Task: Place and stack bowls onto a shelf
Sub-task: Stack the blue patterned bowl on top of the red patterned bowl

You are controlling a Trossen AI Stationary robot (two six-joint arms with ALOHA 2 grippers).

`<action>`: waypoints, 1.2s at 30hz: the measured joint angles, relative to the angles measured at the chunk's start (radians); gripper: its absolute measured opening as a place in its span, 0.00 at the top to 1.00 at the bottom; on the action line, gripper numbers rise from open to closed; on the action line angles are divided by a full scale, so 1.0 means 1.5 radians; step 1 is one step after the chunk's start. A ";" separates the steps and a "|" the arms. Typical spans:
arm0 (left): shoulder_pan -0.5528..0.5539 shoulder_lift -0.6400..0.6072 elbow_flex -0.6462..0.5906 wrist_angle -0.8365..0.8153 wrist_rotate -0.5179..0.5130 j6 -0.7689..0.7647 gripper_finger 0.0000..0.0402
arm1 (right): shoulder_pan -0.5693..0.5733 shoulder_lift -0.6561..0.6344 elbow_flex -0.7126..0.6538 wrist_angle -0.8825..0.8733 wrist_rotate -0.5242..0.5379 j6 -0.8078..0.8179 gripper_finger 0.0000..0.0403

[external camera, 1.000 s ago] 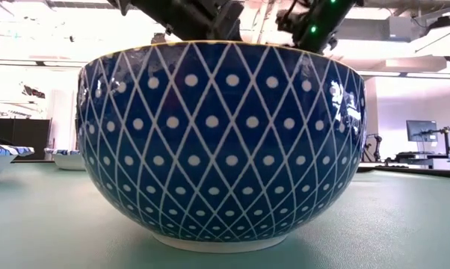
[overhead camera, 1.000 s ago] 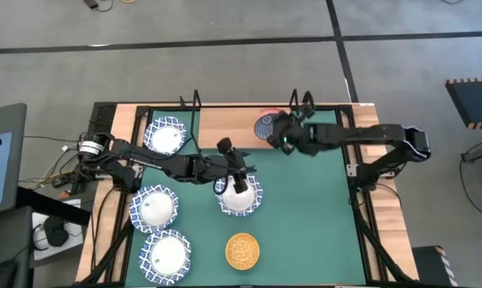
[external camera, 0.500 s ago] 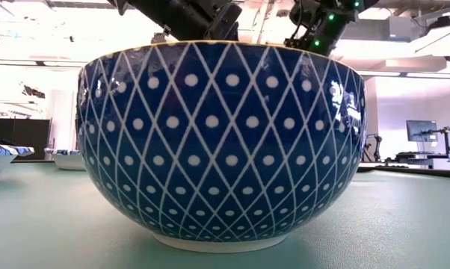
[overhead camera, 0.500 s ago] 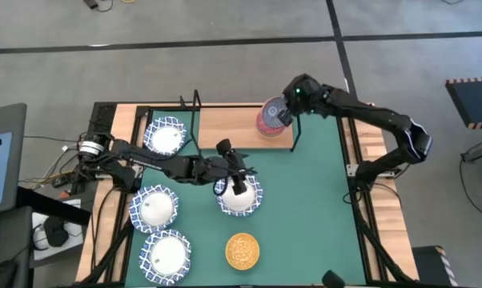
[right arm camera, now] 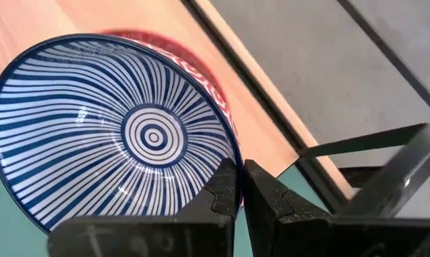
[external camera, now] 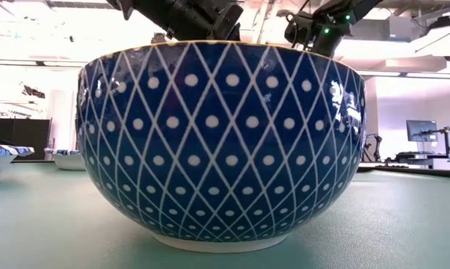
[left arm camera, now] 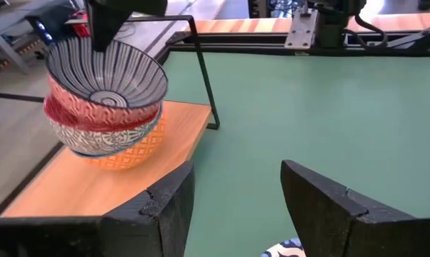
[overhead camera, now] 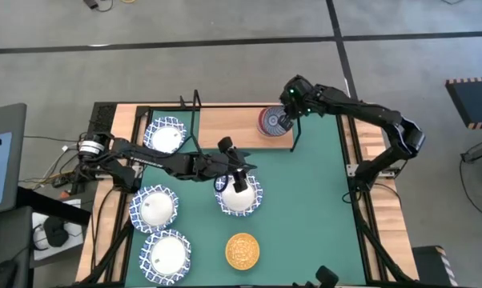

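Note:
At the right end of the light-wood shelf [overhead camera: 233, 128] stands a stack of small bowls. A dark blue striped bowl [right arm camera: 115, 135] lies on top, in a red bowl [left arm camera: 101, 118] that rests on another patterned bowl [left arm camera: 118, 150]. My right gripper [right arm camera: 241, 187] is shut on the striped bowl. My left gripper [left arm camera: 236, 203] hangs open just above a large white bowl with a blue lattice rim [overhead camera: 239, 198] at the mat's middle and touches nothing. My right gripper pinches the striped bowl's rim [right arm camera: 234, 158], one finger inside the bowl and one outside. The fingers come from above, slanting down from the table's right side. The bowl sits nested in the red bowl, slightly tilted.
Three more large lattice-rimmed bowls stand along the left: one beside the shelf [overhead camera: 164, 134] and two on the green mat [overhead camera: 154, 208], [overhead camera: 166, 253]. An orange-yellow bowl [overhead camera: 242, 250] sits near the front. Black wire supports [overhead camera: 295, 120] stand at the shelf's ends. One large bowl [external camera: 221, 142] fills the low view.
My right arm has swung toward the table's far edge and tipped its gripper further downward. It has kept shut on the striped bowl, which has come over the red bowl on the stack.

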 joint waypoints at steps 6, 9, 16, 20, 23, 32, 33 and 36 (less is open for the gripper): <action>0.002 0.000 0.000 0.000 0.001 0.004 0.52 | 0.001 0.005 0.010 -0.006 -0.003 0.015 0.88; 0.004 0.000 0.000 0.000 0.001 0.006 0.52 | 0.001 0.005 0.031 -0.013 -0.006 0.021 0.83; 0.008 0.000 0.000 0.000 0.007 0.000 0.52 | -0.023 0.010 0.067 -0.009 -0.104 0.072 0.68; 0.008 0.000 0.000 -0.004 0.008 0.001 0.52 | -0.029 0.010 0.067 -0.013 -0.066 0.094 0.63; 0.008 0.000 0.000 -0.008 0.008 0.001 0.52 | -0.032 0.009 0.067 -0.024 -0.053 0.089 0.63; 0.008 0.000 0.000 -0.025 0.008 -0.002 0.52 | 0.013 0.082 0.067 -0.035 -0.055 0.080 0.70; 0.007 0.000 0.000 -0.030 0.008 -0.004 0.52 | 0.017 0.090 0.066 -0.045 -0.054 0.078 0.70; 0.006 -0.002 0.000 -0.046 0.014 -0.007 0.52 | 0.034 0.102 0.066 -0.057 -0.051 0.064 0.70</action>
